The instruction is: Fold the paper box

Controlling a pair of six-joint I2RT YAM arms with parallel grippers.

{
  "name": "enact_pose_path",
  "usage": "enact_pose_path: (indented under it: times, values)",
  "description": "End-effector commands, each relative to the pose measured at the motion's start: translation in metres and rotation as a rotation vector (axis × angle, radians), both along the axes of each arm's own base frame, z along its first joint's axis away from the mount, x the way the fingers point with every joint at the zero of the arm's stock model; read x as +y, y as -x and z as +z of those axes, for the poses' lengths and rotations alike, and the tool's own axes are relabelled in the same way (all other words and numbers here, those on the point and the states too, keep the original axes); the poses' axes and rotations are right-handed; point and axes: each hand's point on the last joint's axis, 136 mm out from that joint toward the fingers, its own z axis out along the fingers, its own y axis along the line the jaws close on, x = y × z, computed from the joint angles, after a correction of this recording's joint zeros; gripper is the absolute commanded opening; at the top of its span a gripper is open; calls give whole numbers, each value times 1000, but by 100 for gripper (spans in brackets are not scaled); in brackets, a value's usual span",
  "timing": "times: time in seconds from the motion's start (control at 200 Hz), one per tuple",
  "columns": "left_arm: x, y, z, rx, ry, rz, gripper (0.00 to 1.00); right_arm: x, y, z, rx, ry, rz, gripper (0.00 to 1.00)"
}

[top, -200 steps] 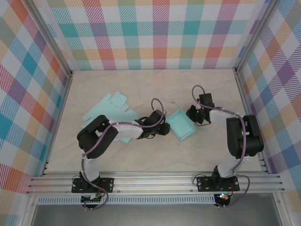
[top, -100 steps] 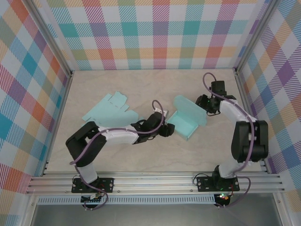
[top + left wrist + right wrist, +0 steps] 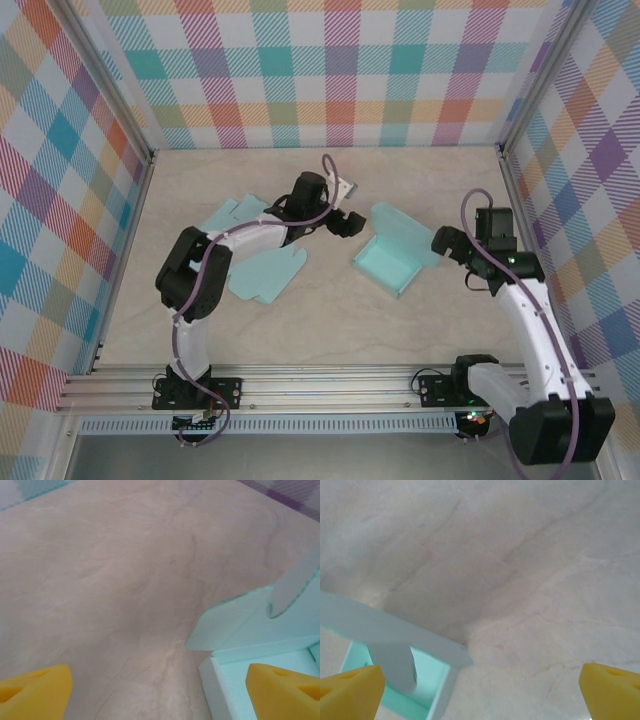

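My left tool (image 3: 348,222) and right tool (image 3: 447,243) both stood wide, empty, flanking paper box (image 3: 386,268). Judged best: pinch open lid flap (image 3: 402,228) near free edge, fold along crease.

The left arm (image 3: 250,238) is built of white moulded links between black joint housings; the right arm (image 3: 528,322) matches it; a thin purple cable (image 3: 324,163) loops along each; both stand on black base plates (image 3: 197,392); the jaws carry yellow wedge-shaped pads (image 3: 35,684).

No legible text or labels anywhere
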Motion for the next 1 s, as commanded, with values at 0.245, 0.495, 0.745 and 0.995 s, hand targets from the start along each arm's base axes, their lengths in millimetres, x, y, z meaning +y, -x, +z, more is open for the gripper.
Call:
enact_pose_path:
  times: [0.245,0.495,0.745,0.995]
  values:
    - [-40,20,-4,5,-26,-382,81,33,19,-8,-31,-128,158,98]
    - [-49,14,-10,10,-56,-438,71,51,0,-14,-68,-196,233,86]
    - [-55,18,-12,66,-55,-483,58,48,-18,-28,-48,-167,228,79]
    - [-59,17,-13,72,-57,-487,51,47,-31,-39,-27,-151,231,70]
